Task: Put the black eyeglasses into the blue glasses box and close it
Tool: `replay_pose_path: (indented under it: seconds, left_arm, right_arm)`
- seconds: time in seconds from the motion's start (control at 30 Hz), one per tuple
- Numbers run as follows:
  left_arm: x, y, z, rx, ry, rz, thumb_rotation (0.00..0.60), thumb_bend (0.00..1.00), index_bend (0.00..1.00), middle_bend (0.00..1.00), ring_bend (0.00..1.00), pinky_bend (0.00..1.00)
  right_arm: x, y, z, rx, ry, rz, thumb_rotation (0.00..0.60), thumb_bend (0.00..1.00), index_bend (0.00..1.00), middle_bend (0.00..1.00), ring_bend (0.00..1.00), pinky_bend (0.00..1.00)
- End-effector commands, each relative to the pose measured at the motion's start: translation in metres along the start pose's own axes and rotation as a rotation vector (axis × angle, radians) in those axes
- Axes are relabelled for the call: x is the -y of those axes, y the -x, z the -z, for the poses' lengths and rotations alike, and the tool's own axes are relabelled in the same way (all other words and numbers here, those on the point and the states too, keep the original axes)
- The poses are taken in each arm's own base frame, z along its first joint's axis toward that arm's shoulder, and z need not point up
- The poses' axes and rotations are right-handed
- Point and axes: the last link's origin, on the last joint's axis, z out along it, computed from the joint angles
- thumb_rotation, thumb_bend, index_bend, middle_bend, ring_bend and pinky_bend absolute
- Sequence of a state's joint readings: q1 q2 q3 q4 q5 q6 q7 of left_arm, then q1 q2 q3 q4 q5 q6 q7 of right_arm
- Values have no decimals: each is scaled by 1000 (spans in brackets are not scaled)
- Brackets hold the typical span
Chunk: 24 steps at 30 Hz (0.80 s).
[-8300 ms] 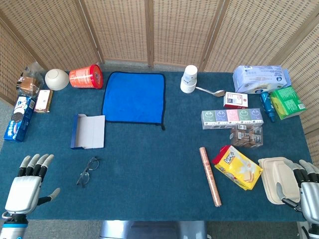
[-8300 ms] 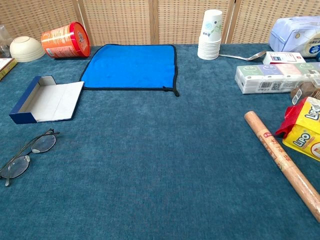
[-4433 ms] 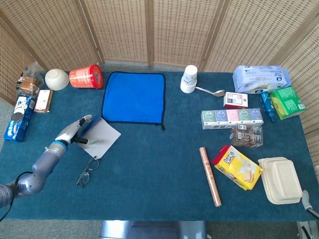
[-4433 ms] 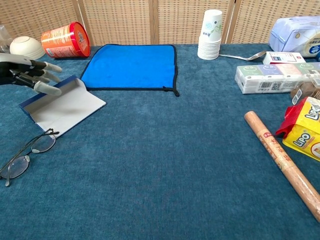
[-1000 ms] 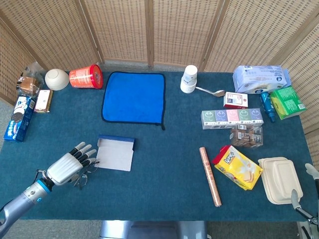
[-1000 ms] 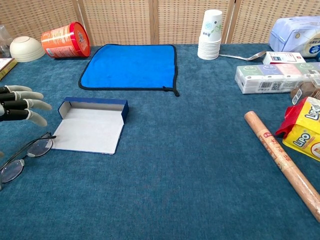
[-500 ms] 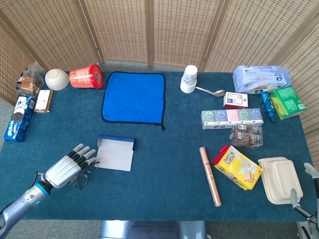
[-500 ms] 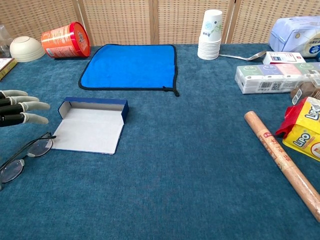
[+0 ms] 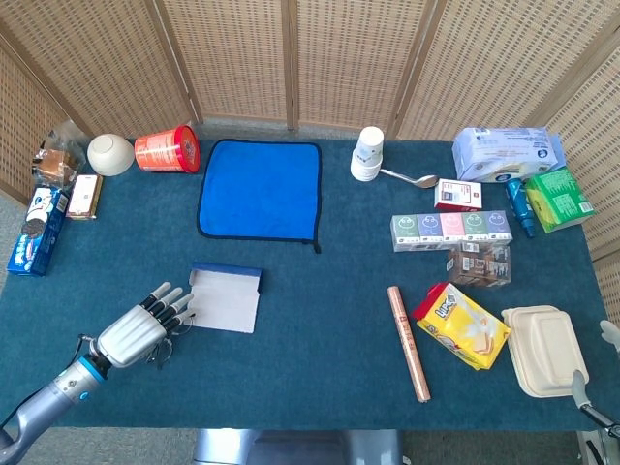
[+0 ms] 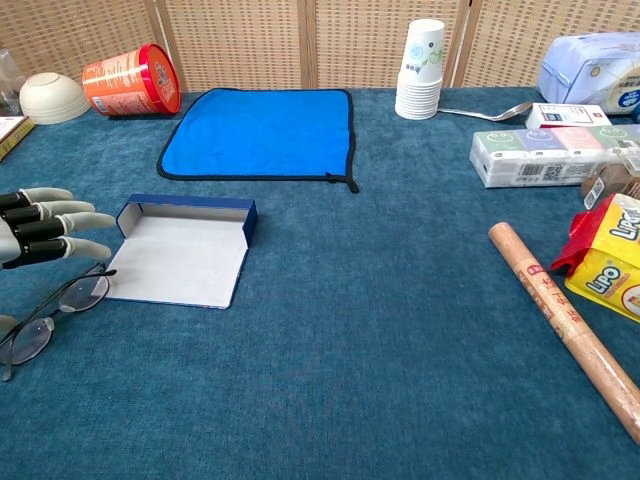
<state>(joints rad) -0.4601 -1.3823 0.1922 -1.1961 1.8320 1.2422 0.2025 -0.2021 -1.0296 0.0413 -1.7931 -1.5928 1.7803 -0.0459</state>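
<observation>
Left robot hand (image 9: pixel 136 334) low over near-left table (image 9: pixel 320 329), palm down, fingers (image 10: pixel 70 232) spread apart, holding nothing. Black eyeglasses (image 10: pixel 50 315) lie just beneath it. Blue glasses box (image 9: pixel 225 295) open, just right. Right robot hand (image 9: pixel 593 387) at near-right edge; state unclear.

The eyeglasses (image 10: pixel 50 318) lie just left of the open glasses box (image 10: pixel 180 258), seemingly under the left hand (image 9: pixel 140 329).

Bright, even light; soft shadows; sharp focus throughout.
</observation>
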Motion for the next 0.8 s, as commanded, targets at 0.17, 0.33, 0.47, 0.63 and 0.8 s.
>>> replay_pose_path:
  seconds: [0.17,0.33,0.47,0.63,0.8]
  left_arm:
    - [-12,-10,-13,-48,39,24,600,189,160,30,0,0]
    - [-22,-19,-26,-75,70,47,600,189,162,31,0,0]
    - [-35,-24,-37,-79,95,112,600,190,166,32,0,0]
    - [-41,-29,-42,-78,116,172,600,187,172,32,0,0]
    - [-31,-35,-40,-80,122,142,600,184,175,32,0,0]
  right_arm:
    - [-2,-1,2,-1,4,-2,346,447,149,289,172,187]
    - [-5,-3,4,-8,12,-2,349,447,150,289,172,186]
    - [-6,-4,5,-15,20,-2,347,447,150,289,172,187]
    - [-6,-4,6,-18,20,-4,348,447,149,289,173,187]
    - [-5,-4,5,-20,19,-3,349,447,149,289,174,187]
